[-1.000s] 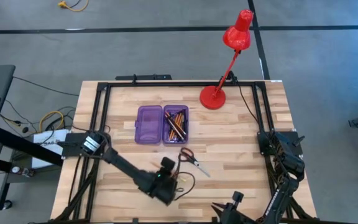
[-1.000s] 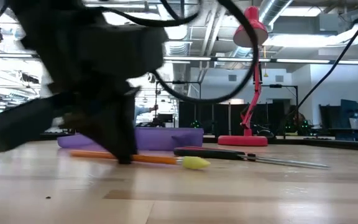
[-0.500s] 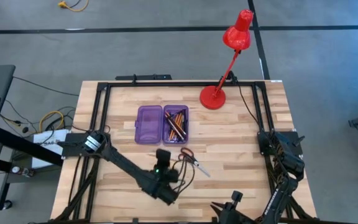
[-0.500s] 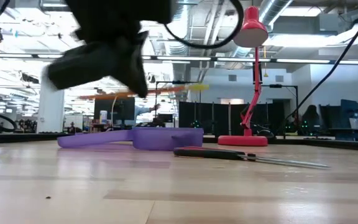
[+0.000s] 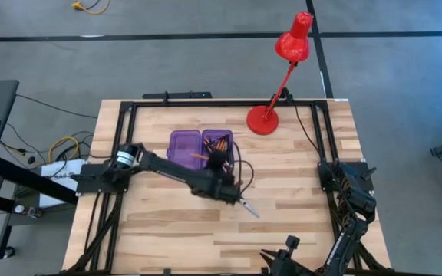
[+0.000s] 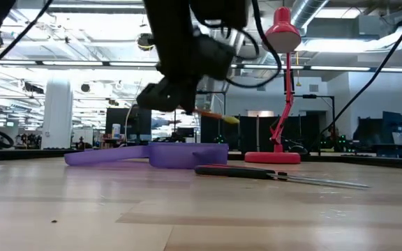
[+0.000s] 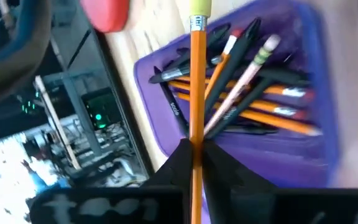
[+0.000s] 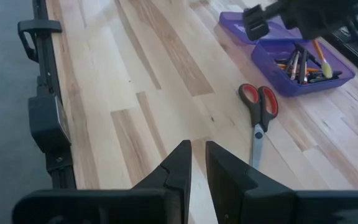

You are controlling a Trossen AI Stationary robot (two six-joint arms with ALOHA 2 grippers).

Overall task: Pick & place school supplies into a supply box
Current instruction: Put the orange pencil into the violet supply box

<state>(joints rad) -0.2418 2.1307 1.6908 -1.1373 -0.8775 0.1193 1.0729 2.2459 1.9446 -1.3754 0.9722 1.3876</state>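
The wooden table (image 5: 298,199) carries the open purple supply box (image 5: 199,153) near its middle, toward the far edge. Above its filled half hangs the left gripper (image 7: 194,149), pinching an orange pencil (image 7: 197,93). Red-handled scissors (image 8: 260,112) lie just nearside. The right gripper (image 8: 197,165), narrowly parted and empty, waits at the near edge, a little right of the middle.

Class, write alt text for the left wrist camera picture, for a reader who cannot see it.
The left claw is shut on an orange pencil with a yellow eraser tip, held above the purple pencil case. The case's open half already holds several orange pencils and dark pens, lying crisscrossed. The wooden table shows beyond the case.
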